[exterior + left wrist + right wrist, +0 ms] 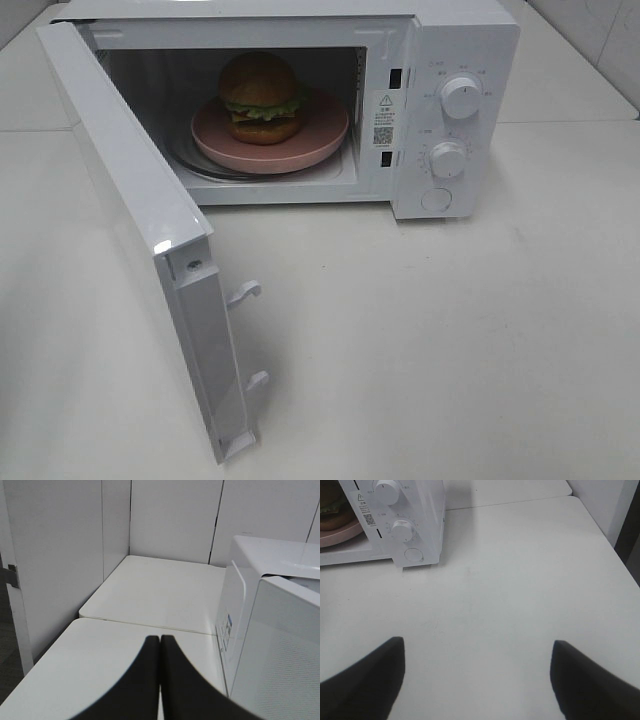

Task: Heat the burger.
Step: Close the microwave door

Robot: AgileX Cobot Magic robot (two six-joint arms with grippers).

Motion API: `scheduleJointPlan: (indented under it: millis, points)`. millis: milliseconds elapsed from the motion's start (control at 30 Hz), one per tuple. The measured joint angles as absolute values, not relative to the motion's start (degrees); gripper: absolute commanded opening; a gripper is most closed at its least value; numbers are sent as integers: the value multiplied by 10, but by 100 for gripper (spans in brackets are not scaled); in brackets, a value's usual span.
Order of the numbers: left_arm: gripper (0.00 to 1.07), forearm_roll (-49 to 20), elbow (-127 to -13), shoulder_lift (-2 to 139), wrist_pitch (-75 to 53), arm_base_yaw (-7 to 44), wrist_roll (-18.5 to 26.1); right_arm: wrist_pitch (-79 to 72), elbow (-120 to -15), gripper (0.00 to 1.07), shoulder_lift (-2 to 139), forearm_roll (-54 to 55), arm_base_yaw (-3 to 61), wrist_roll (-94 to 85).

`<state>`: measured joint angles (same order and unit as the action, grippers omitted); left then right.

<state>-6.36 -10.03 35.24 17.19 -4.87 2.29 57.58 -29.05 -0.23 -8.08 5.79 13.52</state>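
The burger (260, 98), with its golden-brown bun, green lettuce and dark patty, sits on a pink plate (320, 135) inside the white microwave (465, 40). The microwave door (140, 230) stands wide open, swung out to the left. Neither arm shows in the exterior high view. In the left wrist view my left gripper (160, 641) is shut with nothing between its black fingers, beside the microwave's outer side (235, 625). My right gripper (477, 650) is open over bare table, off to the side of the control panel; an edge of the burger (332, 507) and plate (340, 532) shows there.
Two white dials (460, 97) (447, 160) and a round button (437, 200) sit on the microwave's right panel. Door latch hooks (245, 292) stick out from the door's edge. White wall panels (170, 515) stand behind the table (450, 350).
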Motion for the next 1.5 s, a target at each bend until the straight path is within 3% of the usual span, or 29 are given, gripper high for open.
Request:
scheduleJointPlan:
  millis: [167,367,833,1233,1500]
  points:
    - [0,-28,-92,426,240,-49,6,576,-290,76,-2,-81,58,135]
    - [0,90,-91,562,363,-49,-70,576,-290,75,-2,-81,58,135]
    - [0,297,-157,756,486,-49,-170,576,-290,75,-2,-81,58,135]
    - [0,359,-205,835,531,-40,-244,576,-290,75,-2,-81,58,135]
    - [0,340,-240,873,494,44,-244,576,-290,75,-2,-81,58,135]
